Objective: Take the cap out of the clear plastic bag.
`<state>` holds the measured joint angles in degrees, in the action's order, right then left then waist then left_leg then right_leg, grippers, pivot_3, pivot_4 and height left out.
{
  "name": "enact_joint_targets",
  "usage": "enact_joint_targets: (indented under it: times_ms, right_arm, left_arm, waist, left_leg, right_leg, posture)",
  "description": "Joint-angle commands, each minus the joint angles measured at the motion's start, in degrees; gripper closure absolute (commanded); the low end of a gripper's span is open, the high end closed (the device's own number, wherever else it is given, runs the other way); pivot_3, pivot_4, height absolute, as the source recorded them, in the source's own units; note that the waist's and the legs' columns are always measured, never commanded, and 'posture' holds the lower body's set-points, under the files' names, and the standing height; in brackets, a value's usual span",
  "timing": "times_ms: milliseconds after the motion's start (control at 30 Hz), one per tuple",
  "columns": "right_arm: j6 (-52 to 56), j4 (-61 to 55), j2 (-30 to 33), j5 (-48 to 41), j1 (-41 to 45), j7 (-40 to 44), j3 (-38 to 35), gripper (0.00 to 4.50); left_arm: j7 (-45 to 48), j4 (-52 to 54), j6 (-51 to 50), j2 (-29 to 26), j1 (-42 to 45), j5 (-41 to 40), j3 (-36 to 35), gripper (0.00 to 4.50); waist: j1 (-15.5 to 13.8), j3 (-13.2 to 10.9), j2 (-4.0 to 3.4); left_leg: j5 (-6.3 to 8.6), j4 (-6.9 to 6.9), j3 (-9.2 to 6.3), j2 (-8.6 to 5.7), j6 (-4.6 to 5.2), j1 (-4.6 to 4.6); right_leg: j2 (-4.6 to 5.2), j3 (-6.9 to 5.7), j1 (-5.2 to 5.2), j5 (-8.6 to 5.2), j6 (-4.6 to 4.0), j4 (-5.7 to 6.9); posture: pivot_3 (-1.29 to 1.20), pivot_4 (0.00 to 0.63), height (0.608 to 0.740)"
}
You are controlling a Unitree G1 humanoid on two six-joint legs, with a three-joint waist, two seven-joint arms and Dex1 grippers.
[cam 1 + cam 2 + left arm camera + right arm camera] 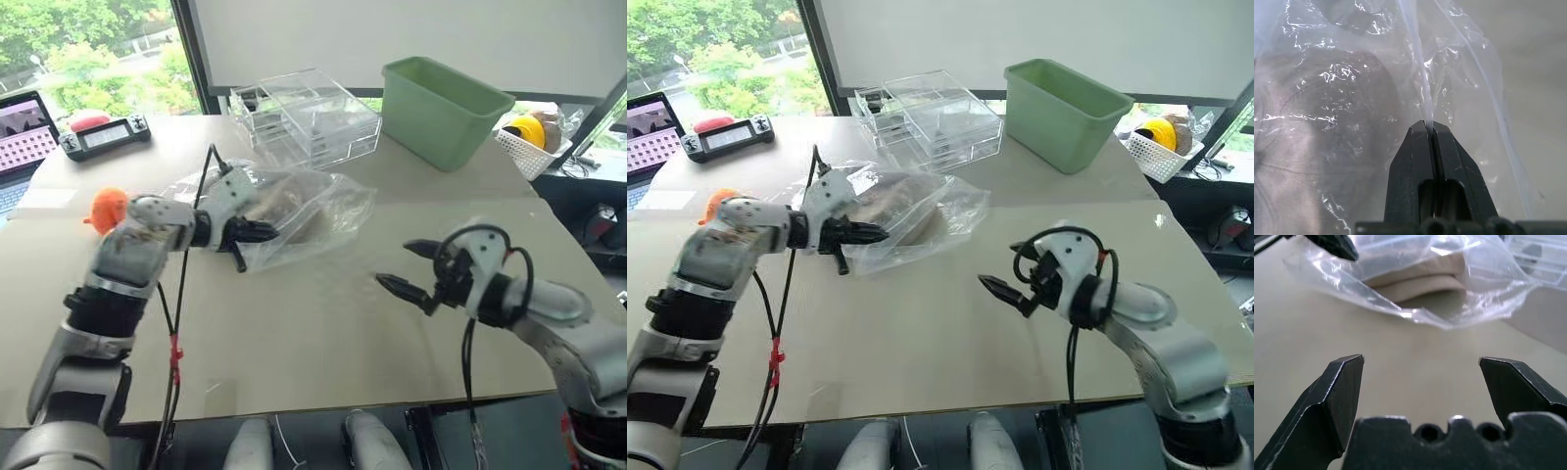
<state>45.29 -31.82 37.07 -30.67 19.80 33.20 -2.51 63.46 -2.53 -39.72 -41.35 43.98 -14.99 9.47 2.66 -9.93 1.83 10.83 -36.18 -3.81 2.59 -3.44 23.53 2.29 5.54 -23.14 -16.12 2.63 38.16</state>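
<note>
The clear plastic bag (338, 208) lies crinkled on the tan table, left of middle, with the beige cap (291, 199) inside it. My left gripper (263, 233) is shut on a thin fold of the bag's film at its near left edge; the left wrist view shows the film pinched between the fingertips (1420, 134), with the cap (1317, 127) a dim brown shape behind the plastic. My right gripper (396, 264) hovers open over bare table to the right of the bag, pointing at it. Its wrist view shows the cap (1420, 278) through the bag (1459, 308).
Clear acrylic boxes (309, 116) and a green bin (441, 108) stand at the back of the table. An orange toy (108, 207) sits by my left forearm. A controller (103, 135) and a laptop (20, 142) lie far left; a white basket (529, 149) is far right.
</note>
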Motion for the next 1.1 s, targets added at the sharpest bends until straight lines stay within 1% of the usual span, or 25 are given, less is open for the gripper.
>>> enact_joint_targets:
  times_ms: [33, 133, 200, 233, 267, 367, 433, 533, 567, 633, 700, 767, 833, 967, 1033, 1100]
  right_arm:
    - [-4.28, 3.42, -4.45, 3.16, 7.70, -1.44, 4.50, 0.00]
    - [-6.66, 8.09, -11.25, 5.51, 13.94, -2.69, 9.24, 0.00]
    - [-8.67, 10.70, -13.56, 8.62, 15.32, -2.16, 13.51, 0.00]
    - [-9.67, 11.77, -14.29, 9.71, 15.43, -1.74, 14.96, 0.00]
    - [-10.88, 13.06, -15.53, 10.32, 15.43, -1.35, 16.09, 0.00]
    - [-17.75, 21.68, -18.97, 15.31, 16.04, -0.69, 20.49, 0.00]
    - [-21.30, 25.86, -20.12, 17.36, 16.44, -0.03, 21.03, 0.00]
    - [-27.37, 33.68, -21.63, 20.03, 17.95, -0.66, 19.85, 0.00]
    - [-28.48, 35.13, -21.96, 20.09, 18.27, -0.66, 19.05, 0.00]
    - [-29.63, 36.40, -21.81, 19.98, 18.60, -0.08, 17.75, 0.00]
    - [-28.59, 33.77, -20.04, 18.59, 17.62, 2.81, 16.82, 0.00]
    - [-25.12, 29.19, -17.58, 15.79, 16.04, 6.46, 15.84, 0.00]
    - [-21.69, 23.86, -14.12, 13.16, 14.26, 10.53, 15.37, 0.00]
    - [-11.58, 10.11, -4.65, 3.41, 10.00, 18.84, 12.55, 0.00]
    - [-9.10, 7.08, -2.63, 0.58, 9.54, 19.70, 11.09, 0.00]
    - [-6.77, 8.44, -4.91, -0.69, 12.25, 15.24, 8.37, 0.00]
  left_arm:
    - [-0.28, -1.27, 0.10, 0.27, 1.43, -1.69, -2.87, 4.47]
    - [-1.25, -1.61, 0.32, 1.03, 1.68, -1.40, -2.61, 4.47]
    - [-2.82, -2.19, 0.16, 2.49, 2.85, -1.71, -3.46, 4.47]
    - [-3.36, -2.08, -0.03, 3.18, 3.45, -2.14, -4.00, 4.47]
    - [-3.48, -1.65, -0.39, 3.82, 3.96, -3.05, -4.74, 4.47]
    - [-2.12, 1.39, -3.79, 5.61, 5.41, -9.32, -8.40, 4.47]
    - [-2.32, 1.90, -5.30, 5.83, 5.89, -11.13, -9.48, 4.47]
    - [0.13, 3.66, -7.87, 3.51, 5.48, -14.34, -10.72, 4.47]
    - [2.04, 4.80, -8.50, 1.87, 4.63, -15.35, -10.65, 4.47]
    - [5.20, 6.57, -7.80, -1.33, 2.45, -16.02, -10.17, 4.47]
    - [3.51, 4.84, -7.04, -2.32, 1.92, -14.58, -10.14, 4.47]
    - [3.07, 3.98, -6.46, -3.25, 1.16, -13.97, -10.27, 4.47]
    - [2.86, 3.79, -5.63, -4.13, 0.34, -13.26, -10.15, 4.47]
    - [1.92, 4.05, -5.08, -5.09, -1.80, -12.83, -10.09, 4.47]
    - [1.68, 4.93, -5.34, -5.20, -2.57, -13.18, -10.12, 4.47]
    - [1.88, 6.39, -6.22, -5.30, -3.44, -14.22, -10.42, 4.47]
  waist:
    - [-0.05, 0.00, 0.00]
    - [-0.02, 0.00, 0.00]
    - [-0.03, 0.00, 0.00]
    - [-0.16, 0.00, 0.00]
    - [-0.32, 0.00, 0.00]
    - [-0.26, 0.00, 0.00]
    - [-0.19, 0.00, 0.00]
    - [0.04, 0.00, 0.00]
    - [0.27, 0.00, 0.00]
    - [0.88, -0.01, -0.01]
    - [1.17, -0.02, -0.02]
    - [1.04, -0.02, -0.02]
    - [0.91, -0.02, -0.02]
    - [0.76, -0.03, -0.03]
    - [0.83, -0.03, -0.03]
    - [1.38, -0.03, -0.02]
  left_leg:
    - [0.00, -0.01, -0.01, 0.00, 0.00, 0.03]
    - [0.00, -0.02, -0.01, 0.00, 0.00, 0.02]
    - [0.00, 0.00, -0.01, 0.01, 0.00, 0.02]
    - [0.00, 0.03, -0.01, 0.01, 0.00, 0.03]
    - [0.00, 0.02, -0.04, 0.01, 0.00, 0.09]
    - [0.00, -0.10, -0.13, -0.01, 0.00, 0.29]
    - [0.00, -0.13, -0.15, -0.01, -0.01, 0.29]
    - [0.00, -0.11, -0.15, -0.01, -0.01, 0.20]
    - [0.00, -0.11, -0.15, -0.01, -0.01, 0.20]
    - [0.00, -0.07, -0.15, 0.00, -0.01, 0.19]
    - [-0.01, 0.00, -0.17, 0.00, -0.01, 0.19]
    - [-0.01, -0.02, -0.18, 0.00, -0.01, 0.20]
    - [-0.01, -0.05, -0.19, -0.01, -0.01, 0.21]
    - [0.00, -0.05, -0.20, -0.01, -0.01, 0.21]
    - [0.00, -0.06, -0.20, -0.01, -0.01, 0.21]
    - [0.00, -0.06, -0.20, 0.00, -0.01, 0.17]
  right_leg:
    - [0.00, -0.01, -0.01, 0.00, 0.00, 0.01]
    - [-0.01, -0.01, -0.03, 0.01, -0.01, 0.05]
    - [-0.01, -0.02, -0.04, 0.08, -0.13, 0.06]
    - [-0.01, -0.02, -0.05, 0.23, -0.39, 0.05]
    - [-0.01, -0.05, -0.07, 0.24, -0.41, 0.04]
    - [0.00, -0.11, -0.15, 0.25, -0.43, 0.03]
    - [0.00, -0.13, -0.14, 0.26, -0.44, 0.08]
    - [0.00, -0.11, -0.12, 0.26, -0.44, 0.14]
    - [0.00, -0.11, -0.12, 0.26, -0.44, 0.15]
    - [-0.01, -0.11, -0.14, 0.26, -0.44, 0.15]
    - [-0.01, -0.12, -0.15, 0.26, -0.44, 0.16]
    - [-0.01, -0.13, -0.15, 0.26, -0.44, 0.16]
    - [0.00, -0.13, -0.13, 0.26, -0.44, 0.16]
    - [0.00, -0.14, -0.11, 0.25, -0.43, 0.13]
    - [0.00, -0.13, -0.10, 0.25, -0.43, 0.12]
    - [-0.02, -0.12, -0.09, 0.23, -0.40, 0.12]
  posture:
    - [0.00, 0.150, 0.735]
    - [0.00, 0.150, 0.735]
    - [0.00, 0.150, 0.735]
    - [0.00, 0.150, 0.735]
    - [0.00, 0.150, 0.735]
    - [0.00, 0.150, 0.735]
    - [0.00, 0.150, 0.735]
    - [0.00, 0.150, 0.735]
    - [0.00, 0.150, 0.735]
    - [0.00, 0.150, 0.735]
    - [0.00, 0.150, 0.735]
    - [0.00, 0.150, 0.735]
    - [0.00, 0.150, 0.735]
    - [0.00, 0.150, 0.735]
    - [0.00, 0.150, 0.735]
    - [0.00, 0.150, 0.735]
